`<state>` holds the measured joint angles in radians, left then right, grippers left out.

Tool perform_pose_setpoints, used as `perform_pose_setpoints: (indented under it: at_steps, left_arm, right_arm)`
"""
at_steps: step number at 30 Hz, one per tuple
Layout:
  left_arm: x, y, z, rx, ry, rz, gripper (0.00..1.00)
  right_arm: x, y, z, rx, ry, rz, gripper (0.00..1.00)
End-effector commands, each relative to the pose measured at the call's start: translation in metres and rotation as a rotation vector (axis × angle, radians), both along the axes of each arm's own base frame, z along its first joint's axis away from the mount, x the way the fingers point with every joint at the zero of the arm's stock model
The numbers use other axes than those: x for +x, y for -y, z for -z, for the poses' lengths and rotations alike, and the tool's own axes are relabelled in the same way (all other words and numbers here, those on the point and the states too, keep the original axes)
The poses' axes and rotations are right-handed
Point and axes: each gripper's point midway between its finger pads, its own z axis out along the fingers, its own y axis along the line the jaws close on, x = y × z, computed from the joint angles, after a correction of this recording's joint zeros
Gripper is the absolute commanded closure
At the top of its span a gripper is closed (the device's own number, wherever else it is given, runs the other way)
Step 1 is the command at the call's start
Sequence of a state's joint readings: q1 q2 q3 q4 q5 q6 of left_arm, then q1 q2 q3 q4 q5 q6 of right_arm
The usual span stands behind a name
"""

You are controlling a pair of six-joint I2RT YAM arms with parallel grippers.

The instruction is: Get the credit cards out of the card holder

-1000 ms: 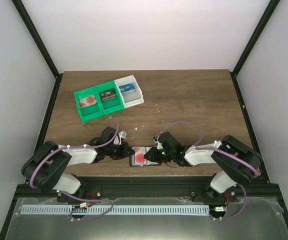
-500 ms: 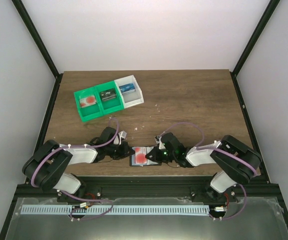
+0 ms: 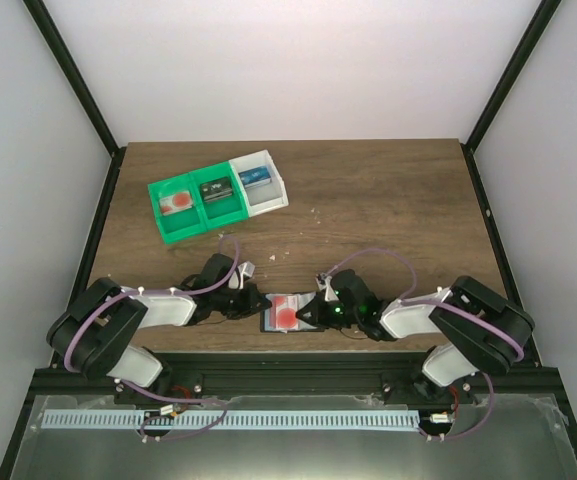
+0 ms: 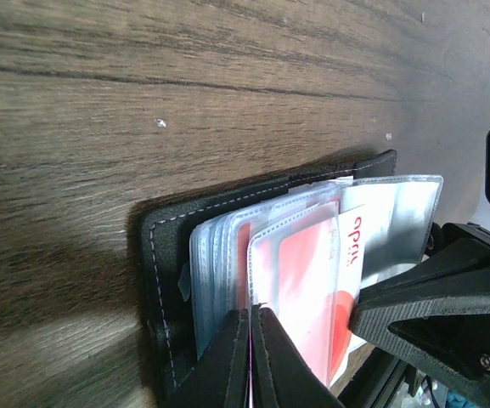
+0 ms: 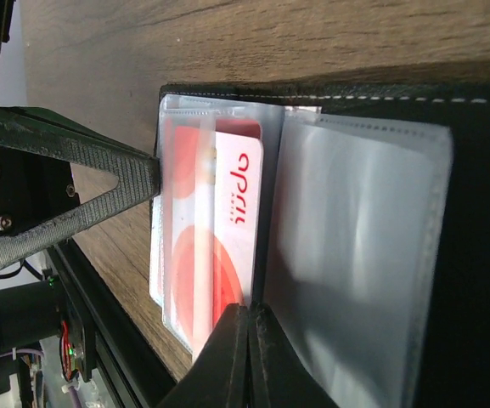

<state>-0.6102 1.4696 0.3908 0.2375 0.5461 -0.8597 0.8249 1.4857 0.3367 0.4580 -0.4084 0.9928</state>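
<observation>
From above, the card holder [image 3: 286, 314] lies open at the 6 o'clock edge of the table [image 3: 388, 200], right by the drop-off. The left gripper [image 3: 255, 305] is at its 9 o'clock and the right gripper [image 3: 311, 313] at its 3 o'clock. The tray [image 3: 183, 233] sits well apart at 11 o'clock. A hard sideways tug could drag the holder over that near edge

From the left wrist, the fingers are pressed together on the 6 o'clock edge of the clear sleeves [image 4: 219, 255], seemingly pinning the holder. The grip is only a thin bite, so a pull from the other arm could slip the sleeves free and let the whole holder follow the card

From the right wrist, the jaws are fully closed at the 6 o'clock corner of the red and white credit card [image 5: 236, 212], which is partly out of its sleeve. I cannot tell whether they hold the card, the plastic or nothing. If they caught only the sleeve, pulling would stretch or tear it and leave the card inside; if nothing, they come away empty
</observation>
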Motion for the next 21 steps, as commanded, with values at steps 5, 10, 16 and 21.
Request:
perform_pose_setpoints:
  at_steps: [5, 10, 16, 21]
  left_arm:
    - [-0.007, -0.009, 0.014, 0.042, -0.047, -0.029, 0.95]
    - [-0.005, -0.005, 0.011, 0.027, -0.049, -0.026, 0.94]
    - [-0.002, 0.008, -0.02, -0.072, -0.025, -0.004, 0.85]
    - [0.006, 0.014, -0.057, -0.103, 0.059, 0.022, 0.61]
  right_arm:
    - [-0.002, 0.018, 0.004, -0.054, 0.013, 0.029, 1.0]
    - [-0.003, 0.026, -0.01, -0.077, 0.066, 0.02, 1.0]
    - [-0.004, 0.037, -0.033, -0.099, 0.144, 0.012, 1.0]
    - [-0.008, 0.037, -0.06, -0.088, 0.223, -0.048, 1.0]
